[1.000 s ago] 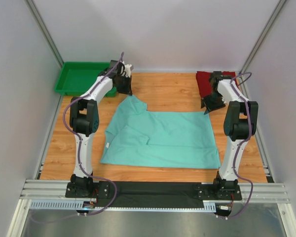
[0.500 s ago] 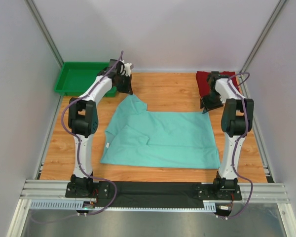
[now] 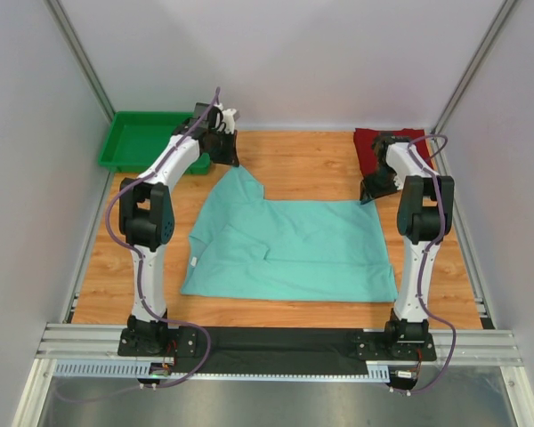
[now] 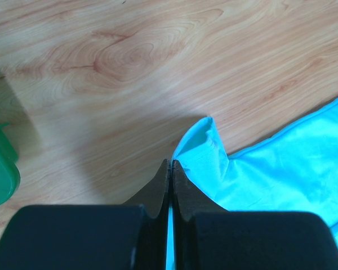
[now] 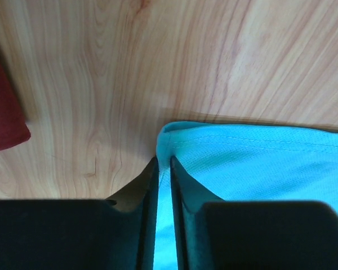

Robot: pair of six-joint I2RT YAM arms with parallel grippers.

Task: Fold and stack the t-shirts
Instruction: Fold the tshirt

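Spread mid-table, the green shirt (image 3: 289, 249) has its eleven-o'clock corner clenched in the left gripper (image 4: 169, 166) and its one-o'clock corner barely nipped by the narrowing right gripper (image 5: 163, 163), which might slip off when lifting.

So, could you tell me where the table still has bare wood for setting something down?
Bare wood runs along the far edge between the green tray and the dark red shirt, beyond the teal shirt. A narrower strip lies left of the teal shirt, and another along its near hem. The middle is covered, and both far corners are crowded, with the left gripper and right gripper at the teal shirt's corners.
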